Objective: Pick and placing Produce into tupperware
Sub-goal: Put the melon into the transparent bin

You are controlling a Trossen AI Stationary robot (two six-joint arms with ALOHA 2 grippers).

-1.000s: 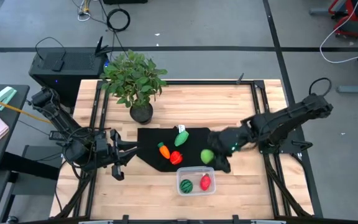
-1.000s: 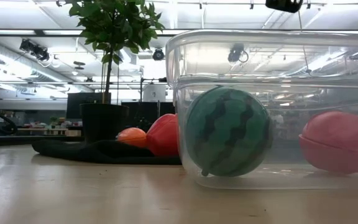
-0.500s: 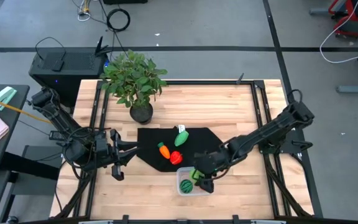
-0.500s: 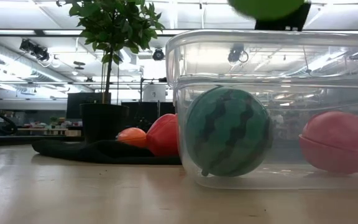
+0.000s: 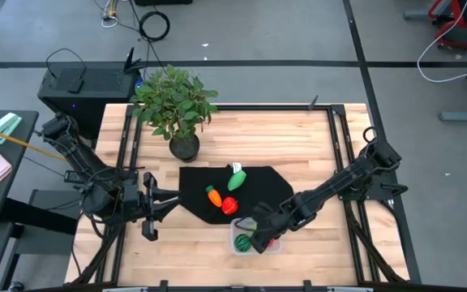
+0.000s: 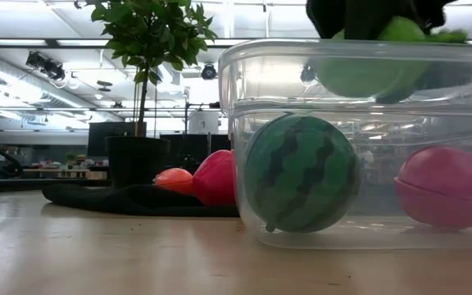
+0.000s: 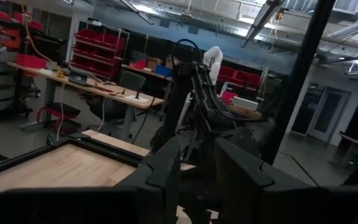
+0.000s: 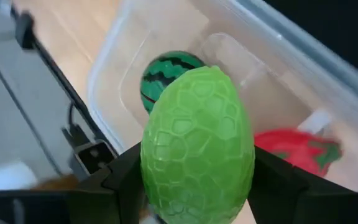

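Tupperware (image 6: 359, 147) fills the right of the low view, nearest my camera, and I count two pieces of produce resting in it: a striped green watermelon (image 6: 299, 172) and a red piece (image 6: 449, 187). A third, a light green fruit (image 6: 365, 70), hangs at the tub's rim, its top just under the dark gripper. The right wrist view shows what the low one hides: my right gripper (image 8: 194, 180) has its jaws closed on that green fruit (image 8: 197, 146), dark fingers pressed on both sides, directly over the open tub (image 8: 129, 68), with the watermelon (image 8: 166, 70) and red piece (image 8: 294, 152) below.

From above, the tub (image 5: 237, 247) sits low centre on the surface (image 5: 298, 138), mostly covered by the right gripper (image 5: 254, 235). Beyond it on the black mat (image 5: 254, 185) I count three more pieces: orange (image 5: 213, 195), red (image 5: 229, 205) and pale green (image 5: 236, 180). The low view shows only two of those. One potted plant (image 5: 175, 105) stands farther back.

My left gripper (image 5: 154, 212) waits at the left edge, jaws parted and empty.
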